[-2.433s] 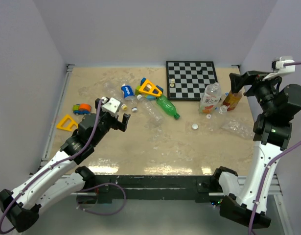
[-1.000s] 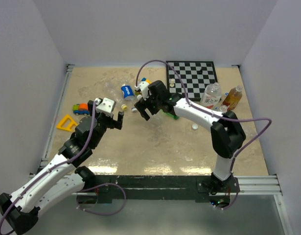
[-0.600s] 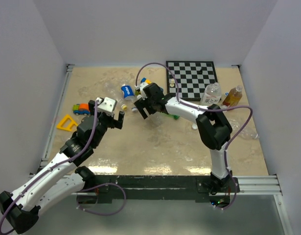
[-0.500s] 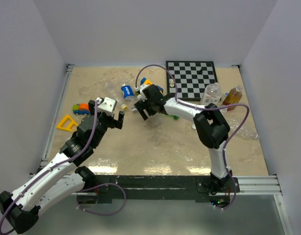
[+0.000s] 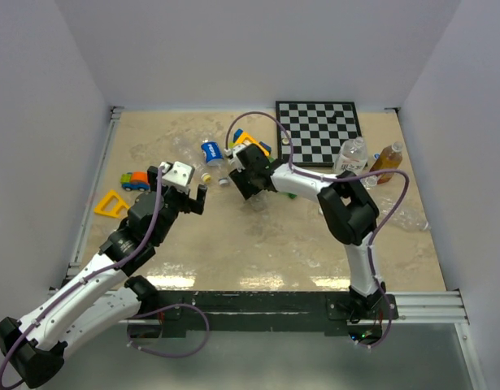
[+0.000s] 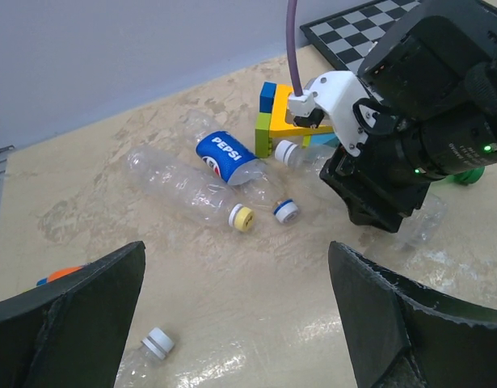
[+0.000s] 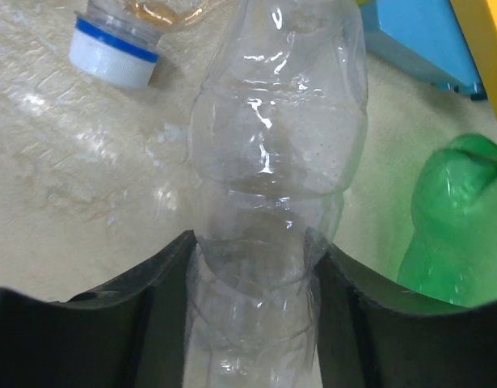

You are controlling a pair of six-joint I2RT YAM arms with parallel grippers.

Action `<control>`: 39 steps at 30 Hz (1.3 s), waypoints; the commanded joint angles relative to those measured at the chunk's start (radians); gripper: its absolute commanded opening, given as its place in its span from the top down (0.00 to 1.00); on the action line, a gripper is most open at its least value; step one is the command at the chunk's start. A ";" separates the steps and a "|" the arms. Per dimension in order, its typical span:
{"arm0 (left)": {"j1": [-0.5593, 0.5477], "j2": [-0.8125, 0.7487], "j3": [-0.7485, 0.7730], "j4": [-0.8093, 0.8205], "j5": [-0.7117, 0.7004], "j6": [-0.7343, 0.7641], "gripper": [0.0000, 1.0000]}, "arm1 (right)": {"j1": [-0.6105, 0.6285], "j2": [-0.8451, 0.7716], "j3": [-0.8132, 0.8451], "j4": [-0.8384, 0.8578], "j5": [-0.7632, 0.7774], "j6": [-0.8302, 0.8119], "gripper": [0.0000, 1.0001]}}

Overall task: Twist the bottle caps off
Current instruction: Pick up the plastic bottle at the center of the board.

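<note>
A clear bottle (image 7: 276, 145) lies on the table, and my right gripper (image 7: 252, 242) is shut on its body, a finger pressed against each side. From above, that gripper (image 5: 248, 180) sits over the bottle near the toy blocks. A white cap with a blue ring (image 7: 115, 52) is screwed on a neighbouring bottle just beyond. In the left wrist view a yellow cap (image 6: 242, 217), a blue-ringed cap (image 6: 286, 211) and a white cap (image 6: 157, 343) all sit on lying bottles. My left gripper (image 6: 240, 315) hovers wide open and empty, left of the pile (image 5: 184, 188).
A Pepsi-labelled bottle (image 6: 225, 156) and a green bottle (image 7: 454, 218) lie beside the held one. Coloured toy blocks (image 6: 272, 113) stand behind. The chessboard (image 5: 319, 130) lies at the back, with two upright bottles (image 5: 351, 158) to its right. A toy car (image 5: 136, 180) sits far left.
My right arm swung in from the far right to the bottle pile, and its jaws closed from wide open onto the clear bottle. The left arm stayed put.
</note>
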 commanded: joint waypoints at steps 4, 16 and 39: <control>-0.003 -0.021 0.013 0.030 0.084 -0.032 0.00 | 0.000 -0.365 -0.117 0.058 -0.068 -0.067 0.69; 0.023 0.050 0.186 0.053 0.507 -0.425 0.02 | -0.115 -0.747 -0.381 0.018 -0.648 -0.576 0.88; 0.453 0.254 0.175 0.199 1.423 -0.580 0.00 | -0.143 -0.781 -0.391 -0.117 -0.826 -0.820 0.89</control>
